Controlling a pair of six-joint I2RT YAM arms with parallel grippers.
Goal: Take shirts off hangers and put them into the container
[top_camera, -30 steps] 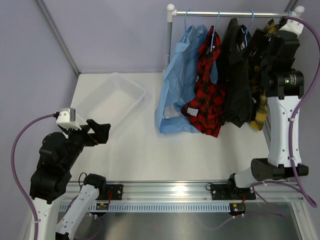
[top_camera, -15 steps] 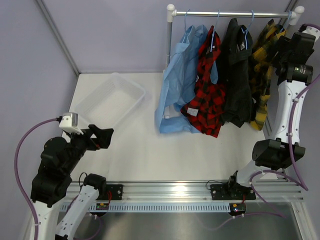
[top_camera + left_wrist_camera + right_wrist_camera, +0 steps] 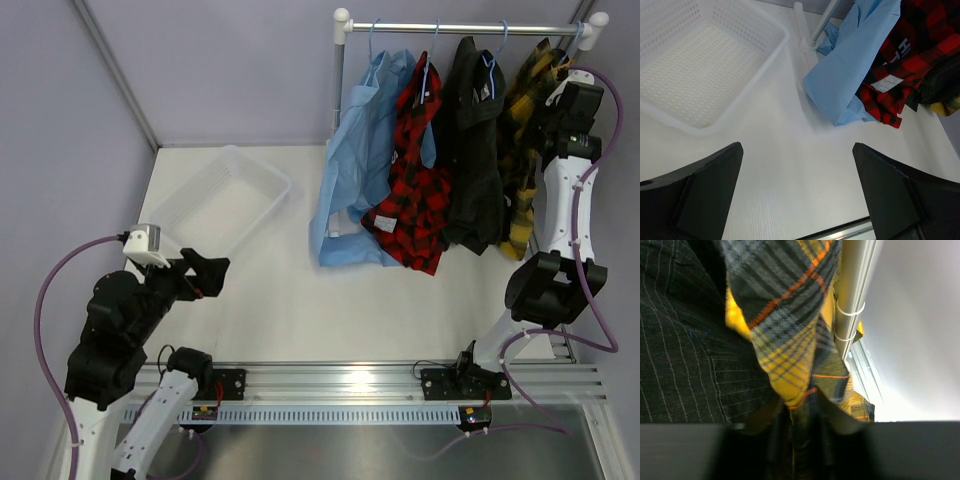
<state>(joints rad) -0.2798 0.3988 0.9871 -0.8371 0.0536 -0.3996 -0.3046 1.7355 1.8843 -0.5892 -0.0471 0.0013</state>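
Observation:
Several shirts hang on thin pale-blue hangers (image 3: 372,42) from a rail: light blue (image 3: 352,190), red-and-black plaid (image 3: 415,195), dark pinstriped (image 3: 475,170) and yellow-and-black plaid (image 3: 522,110). My right gripper (image 3: 556,100) is raised against the yellow plaid shirt (image 3: 785,365), near its top. In the right wrist view the gripper (image 3: 802,415) has its blurred fingers pinched on a fold of that cloth, with the dark shirt (image 3: 680,365) to the left. My left gripper (image 3: 797,145) hangs open over bare table, near the white container (image 3: 771,57).
The rail's right post (image 3: 852,295) stands just beside the gripped cloth. The left post (image 3: 812,30) rises between the container and the blue shirt's hem (image 3: 850,75). The container (image 3: 215,200) lies at the table's far left. Purple walls close the sides.
My right arm swung down and back to the yellow plaid shirt, and its jaws closed in on the cloth. The left arm shifted only slightly.

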